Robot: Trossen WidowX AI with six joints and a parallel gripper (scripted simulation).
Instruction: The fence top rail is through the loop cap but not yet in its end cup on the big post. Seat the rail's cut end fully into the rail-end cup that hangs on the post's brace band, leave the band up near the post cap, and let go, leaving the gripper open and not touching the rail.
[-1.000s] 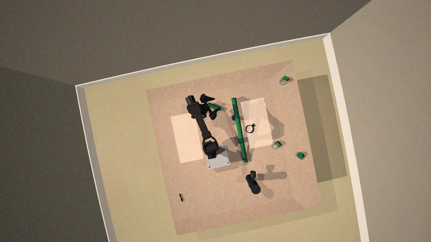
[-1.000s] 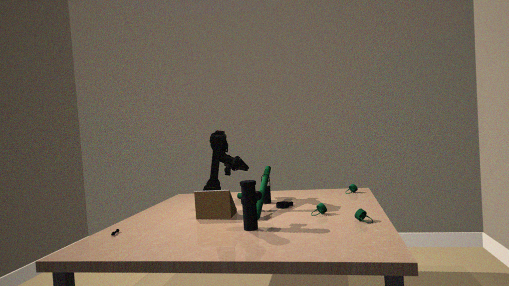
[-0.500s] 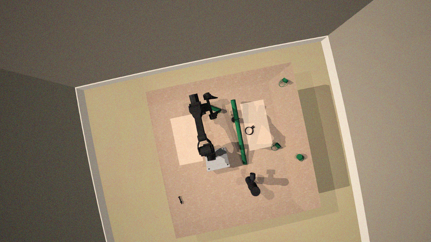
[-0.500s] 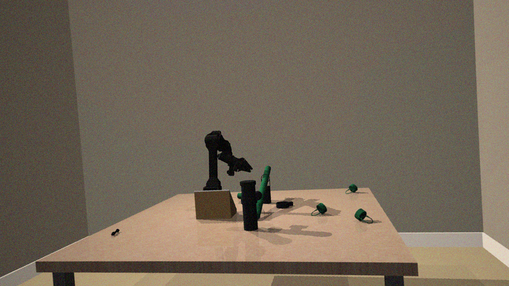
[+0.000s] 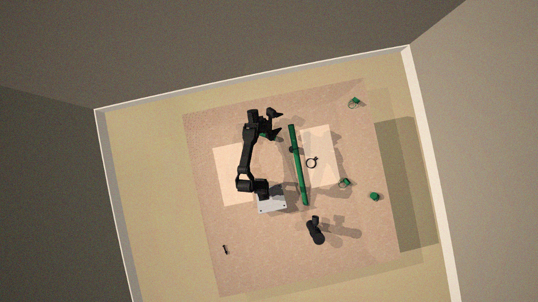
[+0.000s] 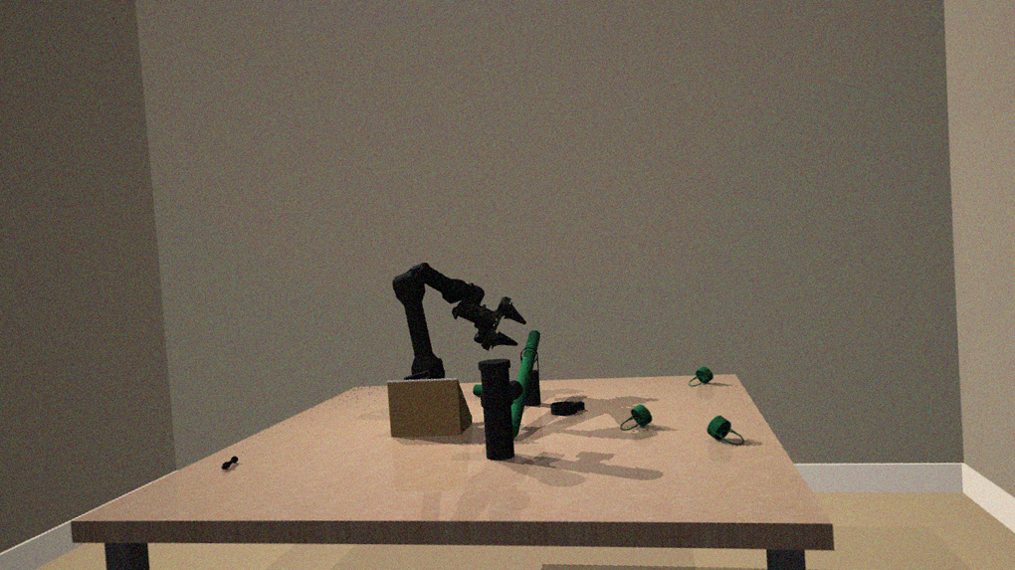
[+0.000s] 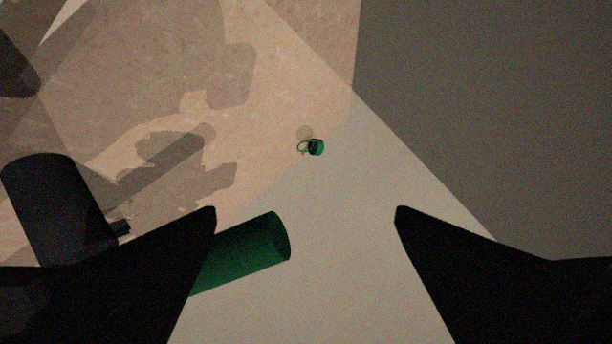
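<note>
The green rail (image 5: 298,168) (image 6: 525,375) (image 7: 244,250) slopes, its far end raised through the loop on the small black post (image 6: 534,391) (image 7: 53,205). Its near end is low, outside the rail-end cup (image 5: 315,219) (image 6: 515,389); a gap shows from above. The cup sits high on the black big post (image 5: 318,238) (image 6: 497,421), near its cap. My gripper (image 5: 281,122) (image 6: 520,331) (image 7: 307,214) is open and empty beside the rail's far end. In the wrist view the left finger overlaps the rail; contact cannot be told. The band is hard to make out.
A black ring clamp (image 5: 311,167) (image 6: 567,408) lies right of the rail. Green looped caps (image 5: 355,100) (image 5: 345,181) (image 5: 374,196) lie farther right. A small bolt (image 5: 224,249) (image 6: 230,463) lies front left. The arm's box (image 6: 426,409) stands left of the big post.
</note>
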